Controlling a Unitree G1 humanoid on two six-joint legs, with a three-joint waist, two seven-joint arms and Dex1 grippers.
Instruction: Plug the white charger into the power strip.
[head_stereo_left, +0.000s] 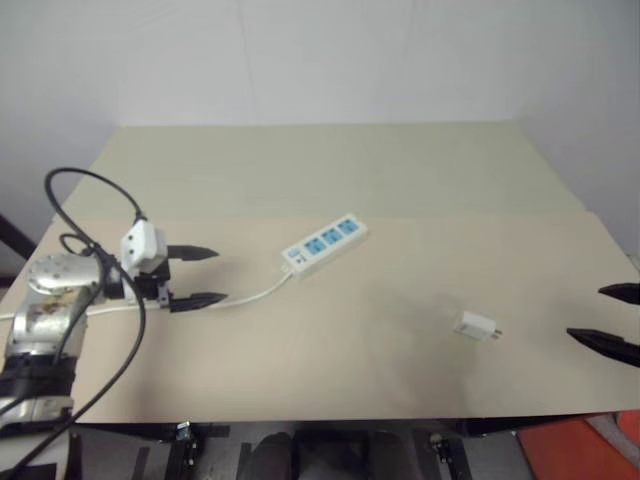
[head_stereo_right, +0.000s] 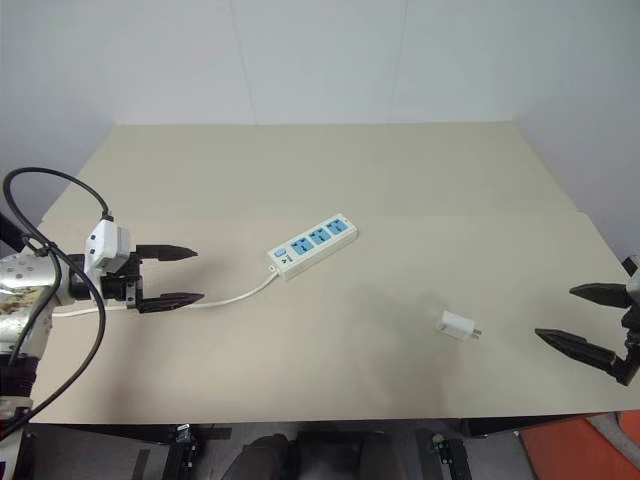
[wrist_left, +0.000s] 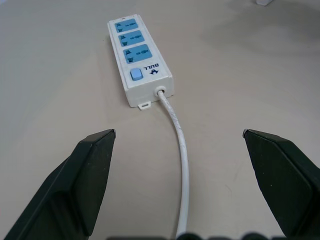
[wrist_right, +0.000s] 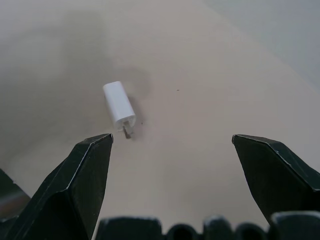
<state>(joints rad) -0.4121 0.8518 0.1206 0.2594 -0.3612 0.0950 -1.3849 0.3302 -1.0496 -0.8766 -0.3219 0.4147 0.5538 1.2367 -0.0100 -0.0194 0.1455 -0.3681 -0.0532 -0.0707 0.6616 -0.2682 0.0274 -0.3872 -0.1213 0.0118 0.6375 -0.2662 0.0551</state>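
Surface (head_stereo_right: 330, 180): beige, carries both task items, well apart from each other.
Power strip (head_stereo_right: 313, 243): lies flat near the middle, three blue sockets facing up, long axis slanted; switch end and thin cord (head_stereo_right: 245, 292) trail toward the robot's left.
White charger (head_stereo_right: 457, 325): lies flat on its side, right of centre; prongs point toward the right pincer, long axis roughly in line with that approach.
Right pincer (head_stereo_right: 584, 318): fingers spread wide, holding nothing; near the charger but not touching. Nearer arm for the pick.
Left pincer (head_stereo_right: 170, 275): fingers spread wide, holding nothing; hovers over the cord, facing the strip's switch end.
Prong condition: two prongs presumed; too small to count with certainty.
Judgement: grasp not yet begun. The right pincer must advance onto the charger and close across its body, not its prongs.
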